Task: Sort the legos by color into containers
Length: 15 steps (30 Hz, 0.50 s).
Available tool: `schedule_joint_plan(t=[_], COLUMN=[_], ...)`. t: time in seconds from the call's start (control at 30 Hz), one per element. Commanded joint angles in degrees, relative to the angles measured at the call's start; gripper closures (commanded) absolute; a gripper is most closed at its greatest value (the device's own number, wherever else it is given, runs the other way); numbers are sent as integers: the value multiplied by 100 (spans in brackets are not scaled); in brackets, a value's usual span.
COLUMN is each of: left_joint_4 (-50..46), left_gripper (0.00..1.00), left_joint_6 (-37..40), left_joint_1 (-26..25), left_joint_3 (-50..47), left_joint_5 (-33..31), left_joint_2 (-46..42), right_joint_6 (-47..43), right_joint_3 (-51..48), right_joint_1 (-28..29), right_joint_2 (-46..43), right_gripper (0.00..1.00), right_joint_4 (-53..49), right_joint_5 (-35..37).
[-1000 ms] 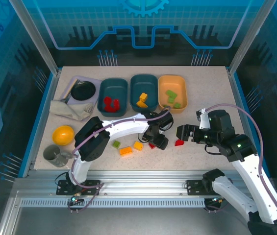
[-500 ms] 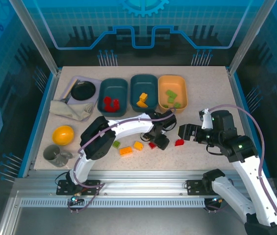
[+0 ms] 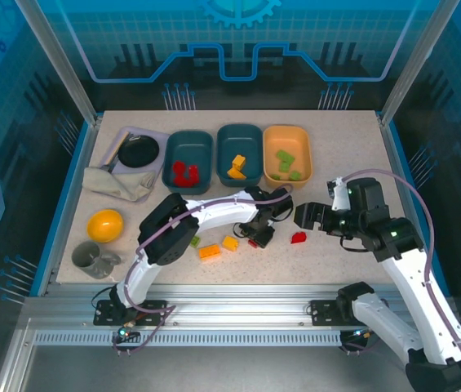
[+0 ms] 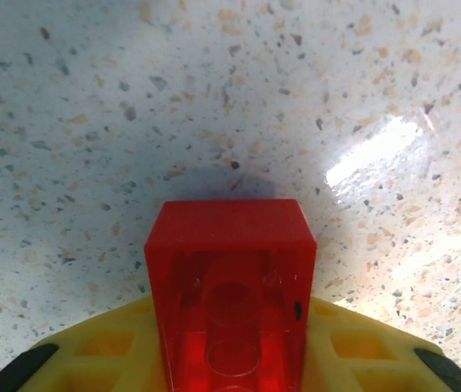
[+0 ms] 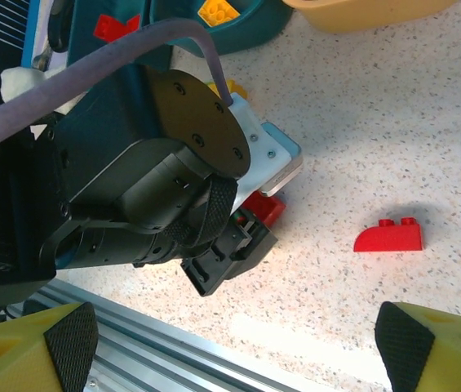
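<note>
1. Nearest the arms, an orange brick (image 3: 209,251), a yellow brick (image 3: 230,242) and a green brick (image 3: 193,241) are lying loose on the table (image 3: 352,147), waiting to be sorted.
2. The left gripper (image 3: 260,235) is clenching a red brick (image 4: 228,269) between its pads, low over the table.
3. The right gripper (image 3: 304,219) is hovering with its fingers spread wide and holding nothing, with a sloped red brick (image 5: 388,237) lying close by.
4. Farther back, the left teal tub (image 3: 188,139) is holding red bricks (image 3: 183,171), the middle teal tub (image 3: 240,132) yellow-orange bricks (image 3: 237,167), and the orange tub (image 3: 287,131) green bricks (image 3: 285,159).
5. Sorting is looking over half done, with several bricks remaining, counting the gripped one.
</note>
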Motion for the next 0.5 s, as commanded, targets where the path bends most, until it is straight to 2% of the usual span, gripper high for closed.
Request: schedule_joint_plan(t=[0.0, 0.17, 0.27, 0.37, 0.47], left_joint_4=[7, 132, 228, 377, 427], left_gripper=[69, 69, 68, 68, 68], left_joint_6=[-477, -984, -1247, -1470, -1681], left_joint_1=[346, 1140, 1799, 2557, 3201], left_joint_3=[-100, -341, -445, -437, -154], left_joint_5=[-103, 41, 261, 549, 882], left_joint_2=[-664, -1562, -1903, -1974, -1691], right_joint_6=[-188, -637, -917, -1176, -1172], right_joint_3=[245, 522, 856, 1318, 1695], right_joint_1=[-93, 26, 507, 1143, 1411], right_joint_2=[101, 583, 1106, 1797, 2428], right_gripper=[10, 12, 12, 13, 12], right_joint_4=[189, 495, 766, 958, 1268], right_joint_5=[-293, -729, -615, -312, -358])
